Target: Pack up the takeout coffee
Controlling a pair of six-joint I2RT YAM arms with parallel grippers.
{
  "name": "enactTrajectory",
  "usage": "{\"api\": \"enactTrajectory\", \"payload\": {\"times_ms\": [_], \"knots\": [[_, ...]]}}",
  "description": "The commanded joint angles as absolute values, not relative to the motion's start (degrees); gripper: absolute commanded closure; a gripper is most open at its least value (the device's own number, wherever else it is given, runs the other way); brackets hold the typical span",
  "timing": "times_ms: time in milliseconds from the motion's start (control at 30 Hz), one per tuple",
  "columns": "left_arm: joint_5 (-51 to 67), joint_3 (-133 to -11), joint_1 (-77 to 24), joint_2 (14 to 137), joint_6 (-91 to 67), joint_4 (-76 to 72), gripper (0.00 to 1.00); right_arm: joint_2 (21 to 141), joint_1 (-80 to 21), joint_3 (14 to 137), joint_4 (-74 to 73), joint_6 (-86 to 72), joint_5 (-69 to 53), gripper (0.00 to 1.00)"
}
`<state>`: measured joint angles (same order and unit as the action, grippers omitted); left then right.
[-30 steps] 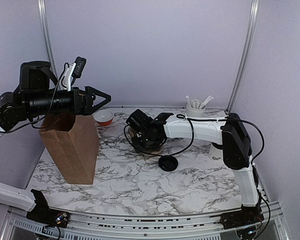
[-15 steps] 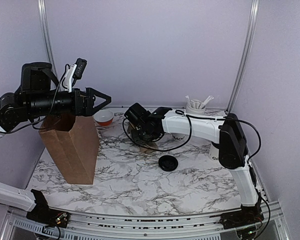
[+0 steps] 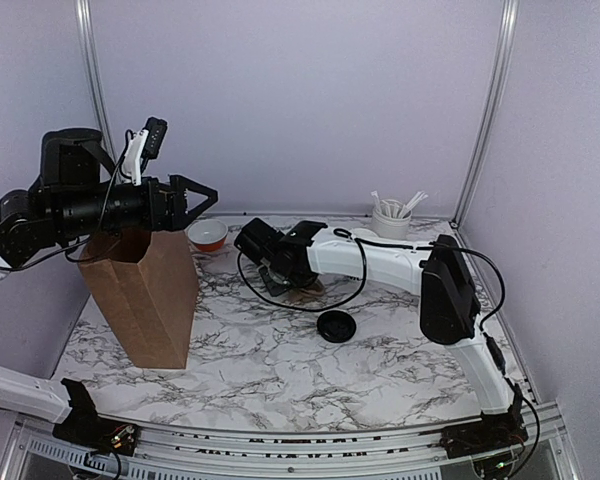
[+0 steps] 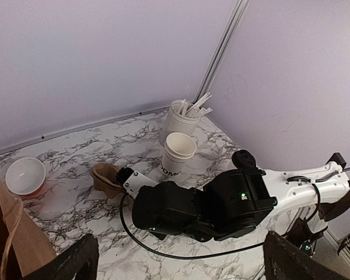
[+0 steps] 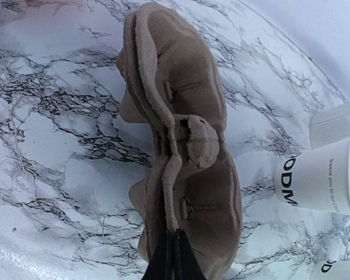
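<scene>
The white paper cup with dark lettering (image 4: 176,156) stands near the back right corner and also shows in the right wrist view (image 5: 318,182); my right arm hides it in the top view. The black lid (image 3: 336,326) lies flat on the marble, apart from the cup. My right gripper (image 5: 174,238) is shut on the rim of the brown pulp cup carrier (image 5: 186,140) and holds it tilted on edge; in the top view the gripper (image 3: 278,278) is at table centre. My left gripper (image 3: 206,196) is open and empty, high above the paper bag, its fingertips (image 4: 76,262) at the frame's bottom.
A brown paper bag (image 3: 145,290) stands open at the left. A small red bowl (image 3: 208,235) sits behind it. A white cup of stirrers (image 3: 391,217) stands at the back right. A second lettered cup's edge (image 5: 338,269) shows in the right wrist view.
My right gripper has moved slightly toward the back with the carrier in it, and its elbow has swung left over the cup. The left arm has hardly moved.
</scene>
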<state>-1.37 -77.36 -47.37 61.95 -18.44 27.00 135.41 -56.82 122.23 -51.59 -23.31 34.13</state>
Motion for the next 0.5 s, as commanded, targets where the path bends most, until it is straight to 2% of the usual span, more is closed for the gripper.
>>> {"api": "enactTrajectory", "payload": {"times_ms": [0, 467], "knots": [[-5.11, -76.51, -47.64, 59.61, -18.32, 24.25, 0.01, 133.95, -57.47, 125.01, -51.75, -20.84, 40.67, 0.97], [-6.25, -74.66, -47.64, 57.18, -19.32, 22.94, 0.01, 134.58, -57.9, 128.88, -53.72, -16.86, 48.18, 0.98]]}}
